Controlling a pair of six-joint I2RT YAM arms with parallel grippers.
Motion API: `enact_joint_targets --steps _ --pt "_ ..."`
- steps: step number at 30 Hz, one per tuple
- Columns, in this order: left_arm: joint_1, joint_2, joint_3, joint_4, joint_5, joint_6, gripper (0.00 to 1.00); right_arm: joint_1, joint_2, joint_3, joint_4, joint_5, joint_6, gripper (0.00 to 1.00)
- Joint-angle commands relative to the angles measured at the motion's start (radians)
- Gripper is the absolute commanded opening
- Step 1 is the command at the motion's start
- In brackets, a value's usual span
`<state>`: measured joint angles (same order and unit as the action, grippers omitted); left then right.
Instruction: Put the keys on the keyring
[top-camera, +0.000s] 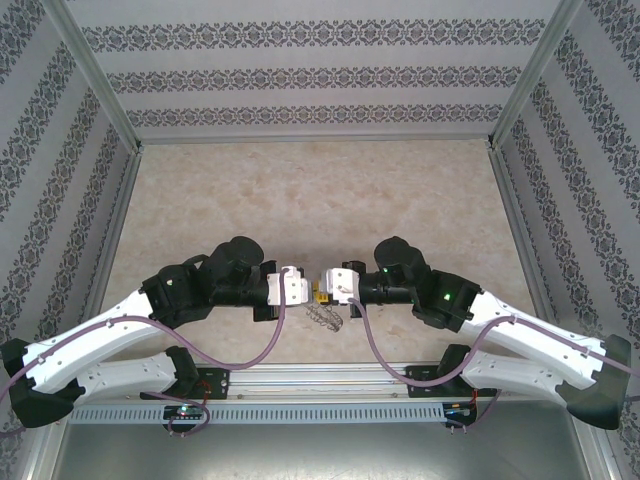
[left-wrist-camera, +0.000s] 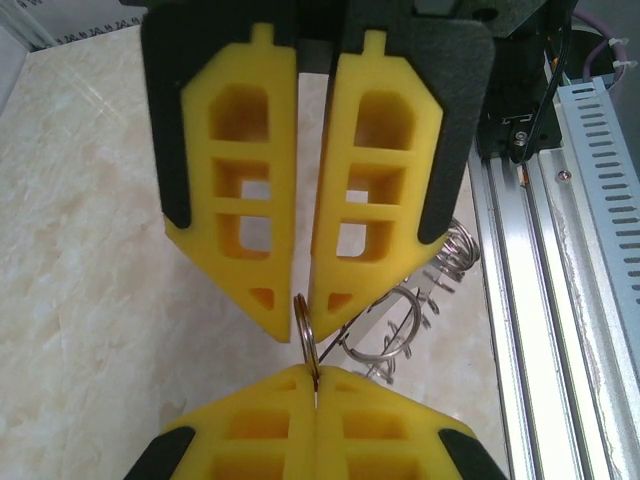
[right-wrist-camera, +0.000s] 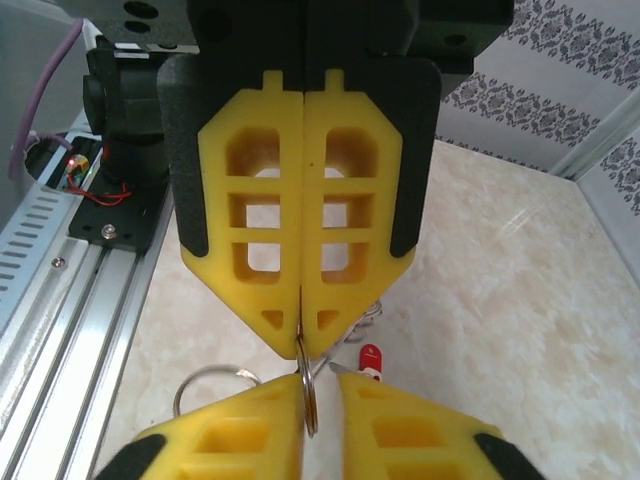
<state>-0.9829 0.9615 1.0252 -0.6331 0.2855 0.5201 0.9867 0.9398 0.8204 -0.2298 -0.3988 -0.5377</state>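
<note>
Pinching the keyring (left-wrist-camera: 304, 335) from two sides. My left tool (left-wrist-camera: 300, 322) is clenched, with the ring's edge caught between its yellow tips. My right tool (left-wrist-camera: 315, 372) is closing on the opposite edge, fingers still slightly apart and the ring in the gap between them. The ring stands on edge and reads as a thin line bridging the two sets of tips. It clears the counter (left-wrist-camera: 100, 300). From the right wrist, the ring (right-wrist-camera: 308, 400) leaves my left tool and runs down between the fingers of my right tool. The key (right-wrist-camera: 369, 358), red head showing, lies on the counter below my right tips, clear of the held ring. A tangle of loose wire loops (left-wrist-camera: 390, 322) rests on the counter beside the aluminium rail (left-wrist-camera: 540, 300). From above, the two tools meet tip to tip near the counter's front edge, with the loops (top-camera: 325, 318) just on the near side.
</note>
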Motion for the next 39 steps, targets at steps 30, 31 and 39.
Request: enact_joint_targets --steps 30,31,39 --pt "-0.019 -0.226 -0.204 0.459 0.139 -0.172 0.26 -0.045 -0.174 -0.207 0.579 -0.238 0.339 0.00" --pt "-0.018 -0.222 -0.203 0.462 0.143 -0.172 0.25 -0.045 -0.177 -0.208 0.581 -0.238 0.340 0.00" --pt "-0.019 -0.212 -0.206 0.480 0.158 -0.179 0.14 -0.046 -0.172 -0.227 0.627 -0.244 0.363 0.00"
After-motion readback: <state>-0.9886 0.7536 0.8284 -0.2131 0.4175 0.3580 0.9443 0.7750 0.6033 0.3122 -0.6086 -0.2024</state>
